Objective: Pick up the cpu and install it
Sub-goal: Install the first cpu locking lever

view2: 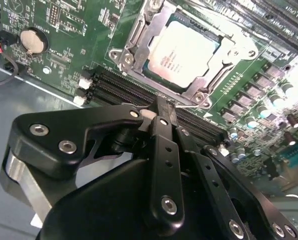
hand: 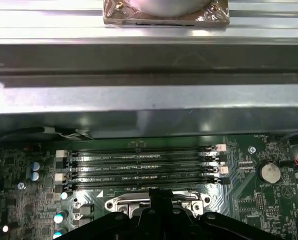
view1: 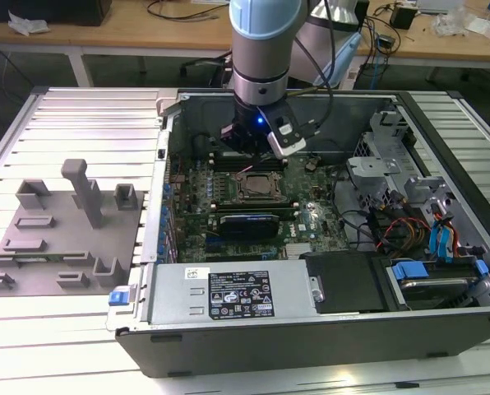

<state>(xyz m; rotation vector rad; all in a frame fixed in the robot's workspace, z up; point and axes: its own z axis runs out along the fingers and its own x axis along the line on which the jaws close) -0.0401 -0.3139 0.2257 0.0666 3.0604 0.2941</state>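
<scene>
Worktable [view1: 80, 123]: ribbed metal surface, seen in exterior view; all items below are carried on it.

Computer case [view1: 311, 346]: open, laid on its side, occupying centre and the exterior view's right. Power supply [view1: 233, 294] is set along the near edge; drive bay w/ blue clips [view1: 442, 239] and coloured cables is placed at the exterior view's right.

Robot arm [view1: 261, 49]: grey-and-blue, lowered from above into the case, over the rear part of the board.

Motherboard [view1: 228, 206]: green, mounted flat inside case. Four black memory slots [hand: 139, 162] are shown side by side in first wrist view, next to the socket. A coin cell battery [view2: 31, 40] is seen in both wrist views, well apart from the socket.

Fixture blocks [view1: 60, 239]: grey plastic, grouped on the table at the exterior view's left, outside the case, well apart from the arm.

Gripper [view2: 163, 107]: black, linkage-type, held above the board beside the socket frame, near the memory slots. Fingers are seen brought together, tips meeting, w/ nothing clamped between them.

Socket frame [view2: 139, 40]: metal-edged, approx. at board centre, surrounding the chip on all sides.

Cpu [view2: 185, 49]: small square, silvery-white top, seated flat inside the socket frame in second wrist view. It is not touched by the gripper; the fingertips are placed just beside the frame's edge.
</scene>
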